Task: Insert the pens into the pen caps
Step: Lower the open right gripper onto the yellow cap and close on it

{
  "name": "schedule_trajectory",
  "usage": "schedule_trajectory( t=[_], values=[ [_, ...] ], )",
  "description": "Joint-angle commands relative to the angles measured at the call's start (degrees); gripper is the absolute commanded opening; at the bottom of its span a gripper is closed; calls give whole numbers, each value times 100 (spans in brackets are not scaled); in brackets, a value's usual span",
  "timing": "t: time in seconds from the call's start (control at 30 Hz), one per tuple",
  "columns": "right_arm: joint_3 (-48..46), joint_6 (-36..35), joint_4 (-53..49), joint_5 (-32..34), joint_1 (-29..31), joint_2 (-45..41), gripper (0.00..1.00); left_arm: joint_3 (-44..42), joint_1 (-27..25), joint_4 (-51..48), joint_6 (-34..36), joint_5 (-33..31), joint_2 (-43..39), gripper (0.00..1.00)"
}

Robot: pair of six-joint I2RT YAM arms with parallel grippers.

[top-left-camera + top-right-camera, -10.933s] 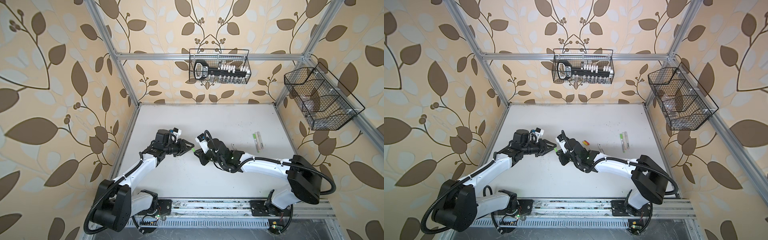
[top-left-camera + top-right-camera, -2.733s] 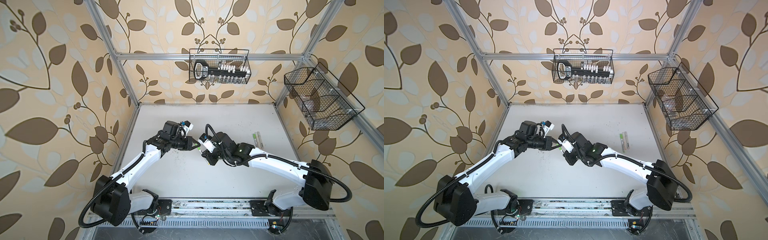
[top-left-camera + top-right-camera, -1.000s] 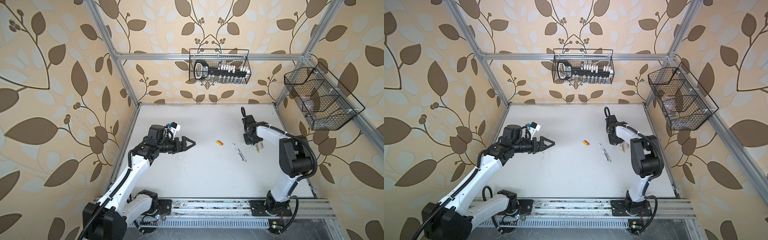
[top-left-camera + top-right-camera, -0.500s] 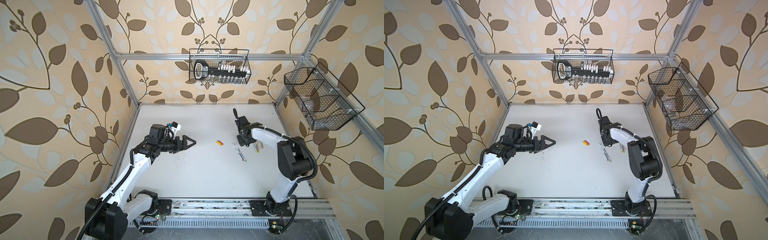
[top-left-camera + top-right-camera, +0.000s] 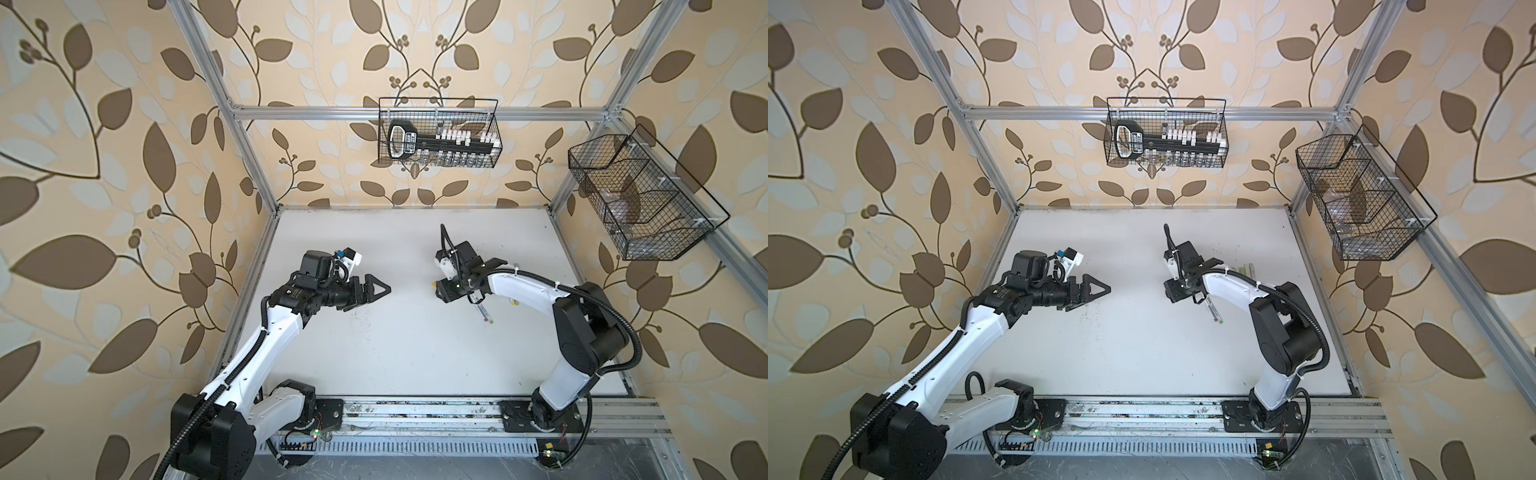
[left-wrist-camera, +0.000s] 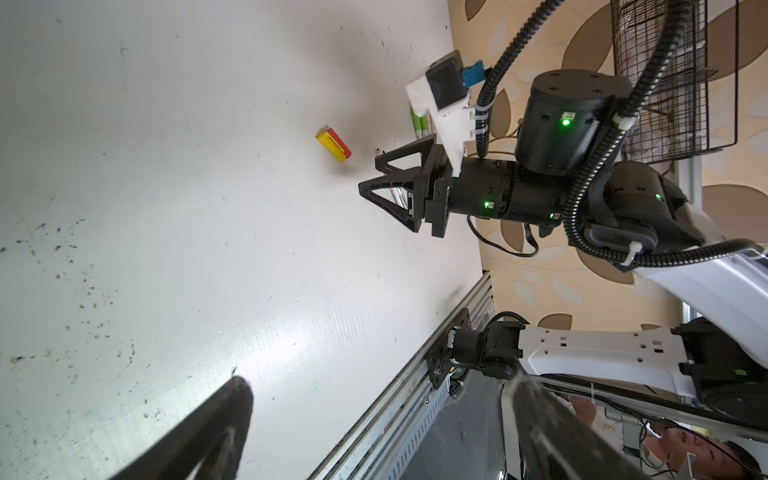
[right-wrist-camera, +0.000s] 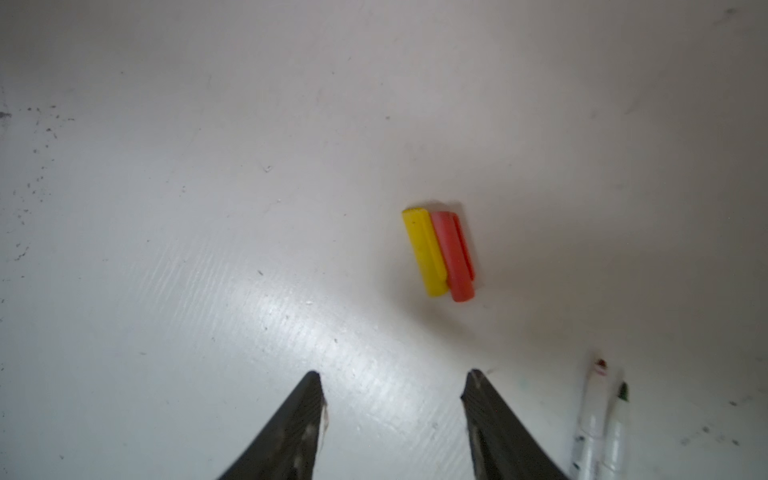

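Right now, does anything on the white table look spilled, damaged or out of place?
Little stands out. Fine dark specks are scattered over the white table; ink or dirt, I cannot tell. The short yellow pen cap and red pen cap lie side by side, touching, undamaged.

My right end effector has swung across the tabletop to hover near the yellow cap; its jaws, shut a second ago, now stand parted.

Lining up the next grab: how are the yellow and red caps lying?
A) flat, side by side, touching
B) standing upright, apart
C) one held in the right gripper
A: the right wrist view shows the yellow cap and red cap flat on the table, touching, ahead of the open, empty right gripper.
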Motion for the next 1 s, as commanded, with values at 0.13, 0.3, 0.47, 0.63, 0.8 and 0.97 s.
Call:
schedule_trajectory(
  t=[0.13, 0.3, 0.47, 0.63, 0.8, 0.97],
  values=[
    [202, 224, 267, -312, 73, 528, 56, 101, 38, -381, 332, -159, -148, 99],
    [257, 259, 278, -208, 78, 679, 56, 103, 38, -417, 351, -178, -175, 99],
    [415, 226, 196, -71, 35, 850, 56, 93, 38, -426, 346, -195, -176, 99],
    [663, 118, -62, 128, -13, 1019, 57, 75, 38, -453, 363, -226, -209, 99],
    [695, 39, -178, 135, -77, 966, 57, 80, 38, -437, 361, -223, -159, 99],
    [643, -31, -232, 102, -185, 921, 58, 103, 38, -409, 367, -180, -87, 99]
  ],
)
